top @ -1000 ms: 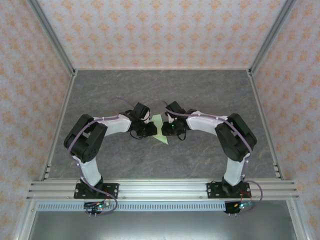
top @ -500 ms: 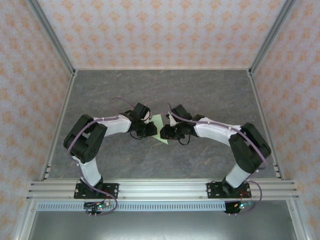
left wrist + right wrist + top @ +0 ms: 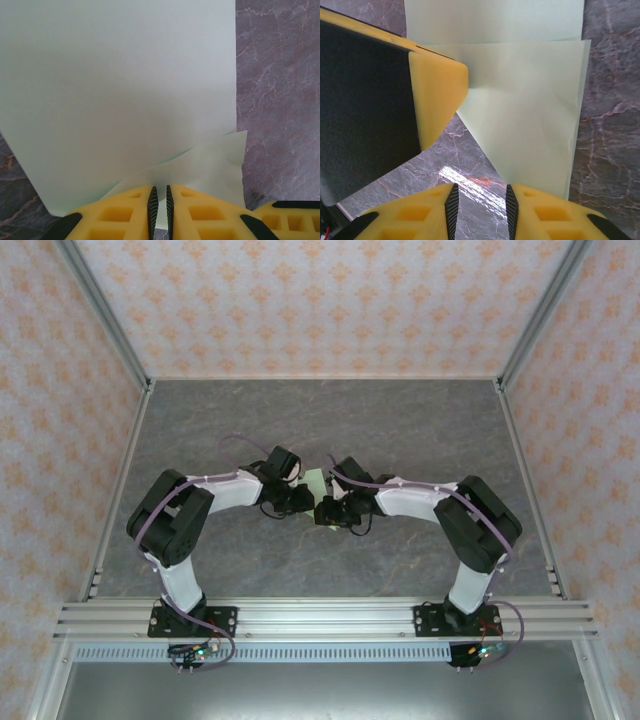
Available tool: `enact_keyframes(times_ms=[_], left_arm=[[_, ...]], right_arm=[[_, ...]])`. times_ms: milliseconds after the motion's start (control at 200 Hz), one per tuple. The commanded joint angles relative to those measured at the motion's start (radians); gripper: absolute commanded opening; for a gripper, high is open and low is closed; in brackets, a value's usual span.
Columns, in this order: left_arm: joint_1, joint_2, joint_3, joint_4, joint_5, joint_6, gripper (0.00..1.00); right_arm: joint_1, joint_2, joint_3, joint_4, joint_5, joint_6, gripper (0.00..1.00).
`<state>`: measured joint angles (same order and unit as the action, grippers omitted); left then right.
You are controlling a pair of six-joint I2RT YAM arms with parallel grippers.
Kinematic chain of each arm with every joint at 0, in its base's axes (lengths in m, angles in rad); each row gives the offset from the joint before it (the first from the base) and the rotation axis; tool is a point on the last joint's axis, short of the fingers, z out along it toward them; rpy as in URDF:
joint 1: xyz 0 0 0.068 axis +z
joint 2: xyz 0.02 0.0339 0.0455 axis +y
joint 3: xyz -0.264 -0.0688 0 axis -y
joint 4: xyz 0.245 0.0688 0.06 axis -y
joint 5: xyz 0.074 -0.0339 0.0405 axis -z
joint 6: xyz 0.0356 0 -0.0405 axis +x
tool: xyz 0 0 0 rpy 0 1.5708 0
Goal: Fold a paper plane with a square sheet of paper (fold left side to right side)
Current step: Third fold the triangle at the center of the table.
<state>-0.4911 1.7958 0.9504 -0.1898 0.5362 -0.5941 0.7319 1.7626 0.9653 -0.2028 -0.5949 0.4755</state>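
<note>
The square sheet of paper (image 3: 316,482) is pale green and partly folded over itself, lying mid-table between the two grippers. In the left wrist view the sheet (image 3: 125,90) spreads ahead in two layers, and my left gripper (image 3: 160,205) is slightly open at its near edge. From above, the left gripper (image 3: 297,500) sits at the sheet's left side. My right gripper (image 3: 322,510) is at the sheet's near right corner. In the right wrist view its jaws (image 3: 480,202) stand open over bare table, the sheet (image 3: 530,115) lies just ahead and right, and one of the left gripper's yellow fingers (image 3: 437,95) rests on the paper.
The grey marble-patterned table (image 3: 400,420) is walled on three sides by patterned panels with metal posts. An aluminium rail (image 3: 320,618) carrying both arm bases runs along the near edge. The two grippers are very close together.
The right arm has swung left, shifting its gripper a little toward the near side of the table, with its jaws a little narrower. The left arm has stayed put.
</note>
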Motion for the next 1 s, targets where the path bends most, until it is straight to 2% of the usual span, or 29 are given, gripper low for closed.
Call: enact_keyframes(times_ms=[0, 375, 781, 996], left_arm=[[-0.003, 0.002, -0.034, -0.083, -0.069, 0.015, 0.19], [-0.004, 0.004, -0.03, -0.088, -0.073, 0.019, 0.19], [-0.004, 0.008, -0.027, -0.089, -0.078, 0.019, 0.19], [-0.003, 0.01, -0.028, -0.091, -0.081, 0.022, 0.19]], right_arm=[[-0.002, 0.018, 0.004, -0.027, 0.043, -0.004, 0.35], [-0.002, 0.029, -0.005, -0.074, 0.078, -0.023, 0.35], [-0.002, 0.0, -0.064, -0.064, 0.024, -0.014, 0.34], [-0.016, -0.032, -0.112, -0.102, 0.066, 0.001, 0.34]])
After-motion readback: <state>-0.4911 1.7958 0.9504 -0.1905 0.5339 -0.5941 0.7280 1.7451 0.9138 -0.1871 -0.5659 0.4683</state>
